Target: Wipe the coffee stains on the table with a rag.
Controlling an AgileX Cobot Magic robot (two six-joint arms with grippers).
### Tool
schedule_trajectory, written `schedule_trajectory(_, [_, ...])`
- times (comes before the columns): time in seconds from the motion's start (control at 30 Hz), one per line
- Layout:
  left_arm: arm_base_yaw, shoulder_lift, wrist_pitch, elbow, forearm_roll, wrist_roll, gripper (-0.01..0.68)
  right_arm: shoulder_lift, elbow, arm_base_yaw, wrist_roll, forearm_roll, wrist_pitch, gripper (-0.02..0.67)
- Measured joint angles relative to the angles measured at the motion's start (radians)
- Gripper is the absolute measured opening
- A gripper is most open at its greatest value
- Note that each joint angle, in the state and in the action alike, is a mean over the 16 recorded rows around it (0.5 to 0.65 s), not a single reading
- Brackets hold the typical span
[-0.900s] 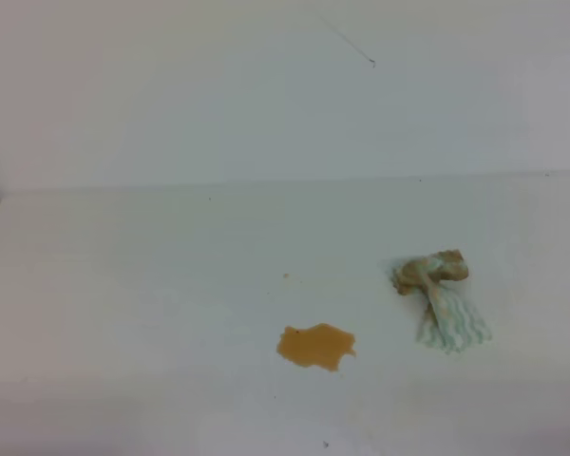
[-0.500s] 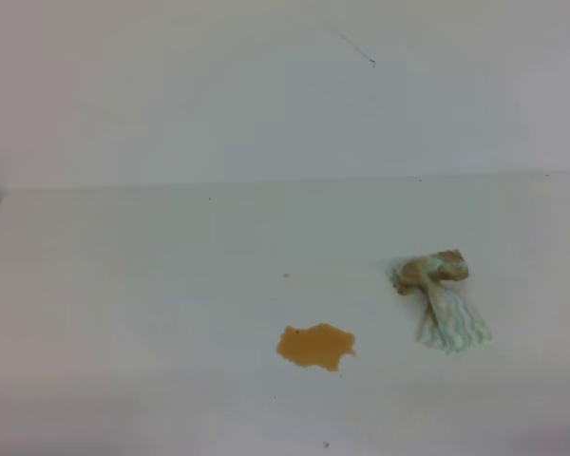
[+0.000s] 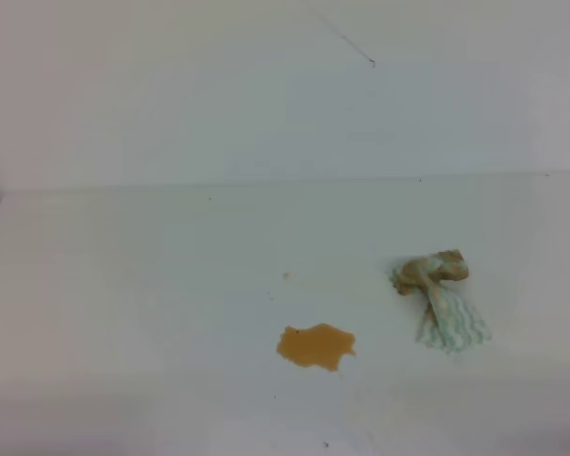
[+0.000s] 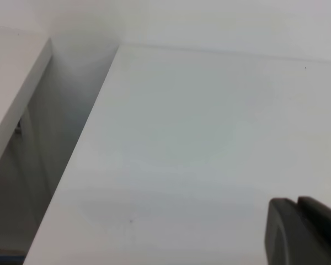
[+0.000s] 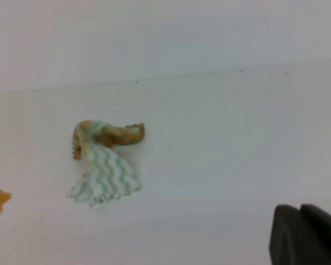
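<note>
White table below a pale wall carries the coffee stains and rag, apart; our right gripper is closed, while we cannot tell for the left gripper.

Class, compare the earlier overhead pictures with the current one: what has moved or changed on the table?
Nothing visibly changed. The rag lies in the same place to the right of the coffee stains on the table, untouched, and no arm has entered the overhead view.
</note>
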Motion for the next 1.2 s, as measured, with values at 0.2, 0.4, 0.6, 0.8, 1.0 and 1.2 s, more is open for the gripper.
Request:
schedule_trajectory(0.2, [0.000,0.000,0.000,0.000,0.000,0.000,-0.002,-0.002,0.002,0.000,0.000,0.000,-0.001,-0.003])
schedule_trajectory(0.4, [0.000,0.000,0.000,0.000,0.000,0.000,-0.002,-0.002,0.002,0.000,0.000,0.000,-0.001,-0.003])
schedule_trajectory(0.6, [0.000,0.000,0.000,0.000,0.000,0.000,-0.002,-0.002,0.002,0.000,0.000,0.000,-0.001,-0.003])
schedule_trajectory(0.8, [0.000,0.000,0.000,0.000,0.000,0.000,-0.003,-0.002,0.002,0.000,0.000,0.000,-0.001,-0.003])
schedule_trajectory(1.0, [0.000,0.000,0.000,0.000,0.000,0.000,-0.003,-0.002,0.002,0.000,0.000,0.000,-0.005,-0.003])
schedule_trajectory(1.2, [0.000,0.000,0.000,0.000,0.000,0.000,-0.003,-0.002,0.002,0.000,0.000,0.002,-0.054,-0.003])
